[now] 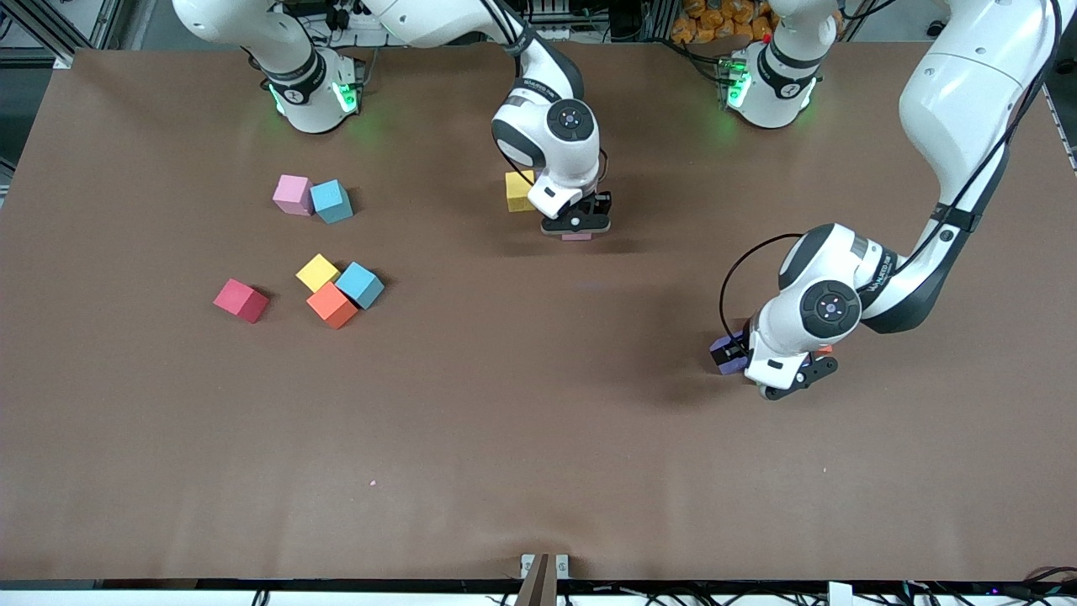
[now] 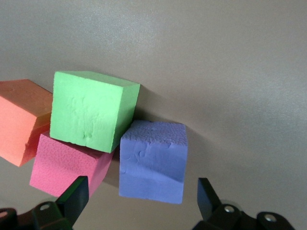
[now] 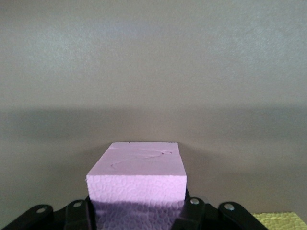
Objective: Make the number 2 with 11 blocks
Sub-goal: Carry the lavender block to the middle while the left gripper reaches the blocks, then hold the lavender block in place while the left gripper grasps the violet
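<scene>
Front view: the right gripper (image 1: 576, 225) stands at mid-table, clamped on a pink block (image 1: 576, 236) of which only a sliver shows beneath the fingers; a yellow cube (image 1: 518, 191) sits just beside it, partly hidden by the wrist. The left gripper (image 1: 778, 374) hangs low toward the left arm's end of the table, with a purple cube (image 1: 729, 353) peeking out beside it and a sliver of orange (image 1: 824, 348) under the wrist. Toward the right arm's end lie loose cubes: a pink cube (image 1: 293, 194) touching a light-blue cube (image 1: 331, 201), and nearer the camera a yellow block (image 1: 317, 272), an orange block (image 1: 331, 305) and a second light-blue cube (image 1: 360, 284) clustered together, with a red cube (image 1: 241, 300) near them.

Left wrist view: the fingers (image 2: 72, 199) stand wide apart, holding nothing. Between and just ahead of them sits the purple cube (image 2: 153, 162), with a green cube (image 2: 91, 110), a red-pink cube (image 2: 67, 165) and an orange cube (image 2: 21, 120) packed together.

Right wrist view: the matte pink block (image 3: 138, 184) is gripped between the fingers; a yellow corner (image 3: 280, 220) shows at the edge.
</scene>
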{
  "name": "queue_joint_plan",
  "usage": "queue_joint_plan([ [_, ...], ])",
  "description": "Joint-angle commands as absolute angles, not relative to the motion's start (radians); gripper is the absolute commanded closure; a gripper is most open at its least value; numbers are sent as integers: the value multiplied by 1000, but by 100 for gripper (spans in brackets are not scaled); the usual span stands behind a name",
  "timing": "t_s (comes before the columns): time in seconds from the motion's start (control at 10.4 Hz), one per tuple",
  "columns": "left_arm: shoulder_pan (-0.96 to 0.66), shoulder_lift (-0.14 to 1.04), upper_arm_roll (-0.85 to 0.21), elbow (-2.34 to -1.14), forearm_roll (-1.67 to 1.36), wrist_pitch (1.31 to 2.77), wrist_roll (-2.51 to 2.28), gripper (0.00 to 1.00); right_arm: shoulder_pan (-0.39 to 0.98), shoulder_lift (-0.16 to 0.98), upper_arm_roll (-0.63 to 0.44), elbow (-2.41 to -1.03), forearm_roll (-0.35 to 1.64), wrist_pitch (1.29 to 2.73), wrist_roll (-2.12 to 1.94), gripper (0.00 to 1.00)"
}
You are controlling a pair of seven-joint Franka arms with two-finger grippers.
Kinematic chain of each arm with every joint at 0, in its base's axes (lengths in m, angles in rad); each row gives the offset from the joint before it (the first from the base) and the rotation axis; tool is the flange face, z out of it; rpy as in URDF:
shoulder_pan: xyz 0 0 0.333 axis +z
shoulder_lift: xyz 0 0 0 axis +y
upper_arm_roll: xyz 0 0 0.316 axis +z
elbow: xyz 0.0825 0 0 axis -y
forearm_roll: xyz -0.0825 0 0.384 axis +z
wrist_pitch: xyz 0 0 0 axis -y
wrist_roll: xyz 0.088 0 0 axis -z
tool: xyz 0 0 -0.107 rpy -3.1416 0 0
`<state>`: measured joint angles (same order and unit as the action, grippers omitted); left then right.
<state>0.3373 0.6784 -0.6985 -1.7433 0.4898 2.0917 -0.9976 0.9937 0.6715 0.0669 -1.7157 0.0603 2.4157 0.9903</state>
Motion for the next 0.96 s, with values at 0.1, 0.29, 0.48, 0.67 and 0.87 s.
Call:
queue_joint_plan([
  [0.1, 321, 701, -698, -1712, 512, 2074, -985, 0, 1012, 690, 55, -1689, 64, 2404, 1012, 67],
  [0.29, 318, 715, -696, -1712, 515, 2089, -985, 0, 1012, 690, 55, -1689, 66, 2404, 1012, 67],
  [0.48, 316, 726, -696, -1709, 515, 2103, -983, 0, 1012, 690, 55, -1683, 66, 2404, 1012, 67],
  [0.67, 314, 735, -689, -1709, 518, 2106, -983, 0, 1012, 690, 55, -1683, 67, 2402, 1014, 67],
  [0.87, 314, 752, -689, -1709, 548, 2117, -983, 0, 1012, 692, 55, -1683, 69, 2402, 1014, 67],
])
